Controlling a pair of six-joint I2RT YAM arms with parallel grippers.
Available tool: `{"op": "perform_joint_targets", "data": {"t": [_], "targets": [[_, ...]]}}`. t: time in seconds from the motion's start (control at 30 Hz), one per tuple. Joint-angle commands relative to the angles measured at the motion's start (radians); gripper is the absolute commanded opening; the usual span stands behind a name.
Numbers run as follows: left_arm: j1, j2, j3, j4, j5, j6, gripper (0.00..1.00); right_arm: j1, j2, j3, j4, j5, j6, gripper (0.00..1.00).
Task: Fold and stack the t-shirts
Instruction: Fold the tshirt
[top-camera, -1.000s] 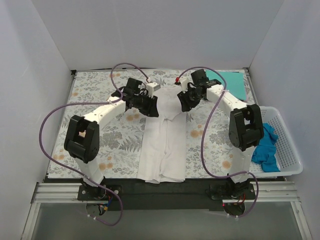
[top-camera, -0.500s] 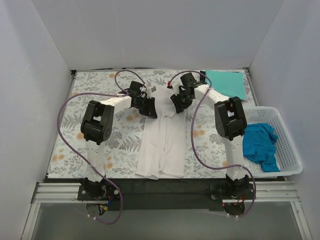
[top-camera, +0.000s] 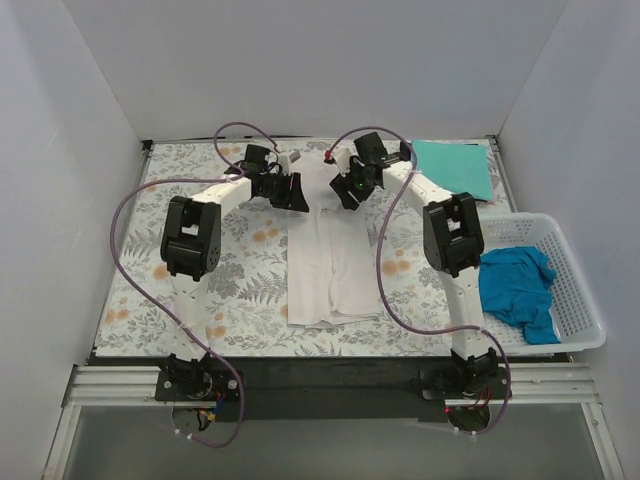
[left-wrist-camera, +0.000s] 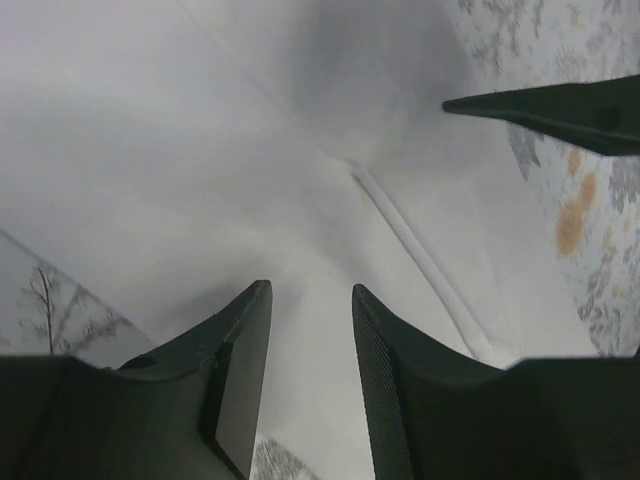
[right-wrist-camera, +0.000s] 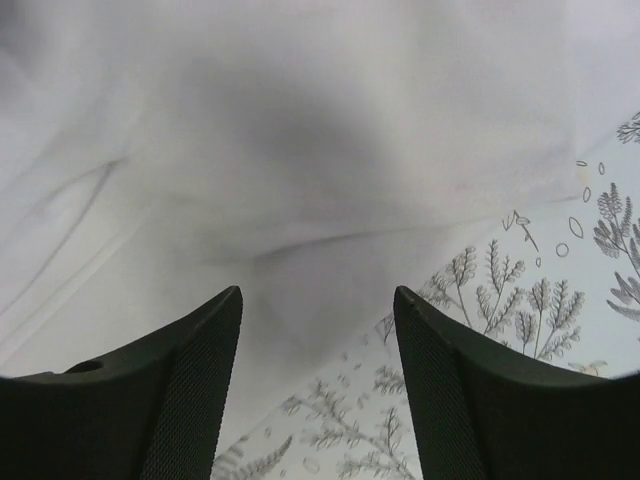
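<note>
Overhead, both tools released above the white t-shirt

From the top view, we see the white t-shirt (top-camera: 325, 255) lying as a long strip down the middle of the floral-covered desk (top-camera: 225, 285). The left tool (top-camera: 292, 195) and right tool (top-camera: 345, 192) sit near each other over its far end. A teal t-shirt (top-camera: 455, 165) lies flat at the far right corner. A bright blue t-shirt (top-camera: 515, 285) is heaped in the white basket (top-camera: 590, 322).

From the left wrist, we see the left tool (left-wrist-camera: 311, 290) slightly parted, gripping nothing, with the white t-shirt (left-wrist-camera: 200, 150) beneath.

From the right wrist, the right tool (right-wrist-camera: 318, 295) gapes wider, released, over the white t-shirt (right-wrist-camera: 300, 120) and its edge.
</note>
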Motion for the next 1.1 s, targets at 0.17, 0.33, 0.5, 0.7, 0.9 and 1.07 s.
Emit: {"op": "perform_joint_targets", "data": {"t": [0.17,0.33,0.5,0.7,0.9,1.07], "targets": [[0.007,-0.61,-0.427,-0.075,0.182,0.482,0.47,0.014,-0.641,-0.412,-0.094,-0.23,-0.247,0.71],[-0.017,-0.961,-0.751,-0.148,0.188,0.797,0.52,0.084,-0.978,-0.857,-0.099,-0.257,-0.469,0.71],[-0.149,-1.115,-1.008,-0.159,0.076,0.949,0.52,0.183,-1.143,-1.097,-0.084,-0.229,-0.586,0.72],[-0.344,-1.179,-1.176,0.025,-0.089,0.903,0.52,0.304,-1.163,-1.27,-0.007,-0.188,-0.58,0.72],[-0.404,-1.106,-1.187,0.111,-0.13,0.883,0.52,0.342,-1.132,-1.347,0.066,-0.154,-0.602,0.68],[-0.445,-1.048,-1.201,0.148,-0.139,0.889,0.51,0.364,-1.095,-1.401,0.122,-0.126,-0.591,0.65]]}}
